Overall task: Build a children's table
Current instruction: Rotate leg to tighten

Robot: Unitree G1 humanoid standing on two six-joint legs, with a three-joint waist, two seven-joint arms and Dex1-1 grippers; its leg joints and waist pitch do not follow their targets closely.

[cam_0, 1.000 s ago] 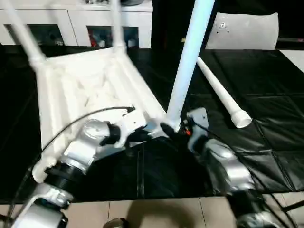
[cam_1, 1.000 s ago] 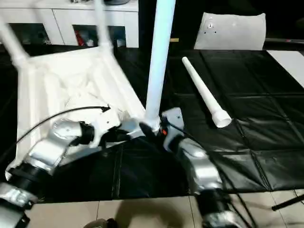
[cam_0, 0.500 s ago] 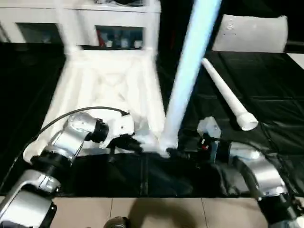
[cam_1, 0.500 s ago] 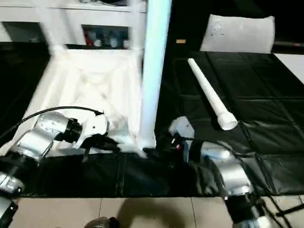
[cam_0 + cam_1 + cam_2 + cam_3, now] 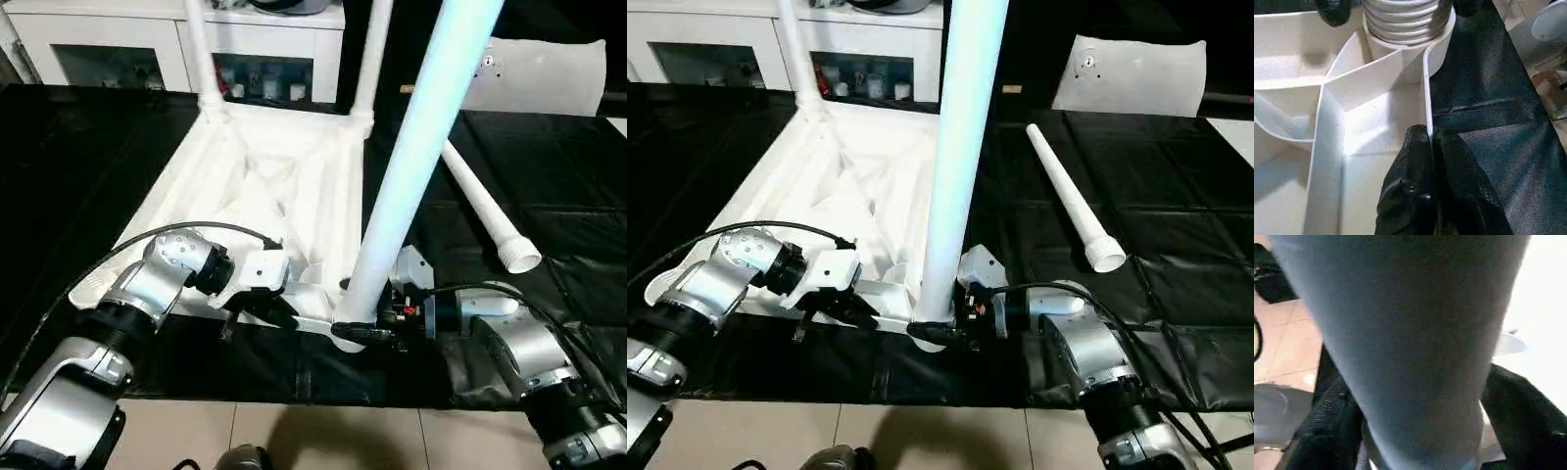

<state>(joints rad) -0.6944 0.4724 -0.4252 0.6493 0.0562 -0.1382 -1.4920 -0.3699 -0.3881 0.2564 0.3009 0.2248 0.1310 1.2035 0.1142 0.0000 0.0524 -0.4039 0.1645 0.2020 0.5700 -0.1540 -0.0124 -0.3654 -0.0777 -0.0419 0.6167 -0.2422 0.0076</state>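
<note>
The white tabletop (image 5: 265, 176) lies upside down on the black mat, ribs up. Two legs (image 5: 201, 54) (image 5: 372, 49) stand in its far corners. A third leg (image 5: 411, 166) rises from the near right corner socket (image 5: 1405, 24). My right gripper (image 5: 364, 335) is at that leg's base, one black finger (image 5: 1327, 426) pressed on each side of it. My left gripper (image 5: 1429, 132) is shut on the thin rim wall just beside that socket. The fourth leg (image 5: 480, 211) lies loose on the mat to the right.
A flat white bag (image 5: 544, 78) lies at the back right. A white cabinet (image 5: 118, 39) stands behind the mat. The mat's front edge meets the tile floor (image 5: 343, 441) just below my forearms.
The tabletop has turned on the mat, its far end swinging to the right. My right wrist has come round to the right at the leg's base. The left gripper has kept its hold on the rim.
</note>
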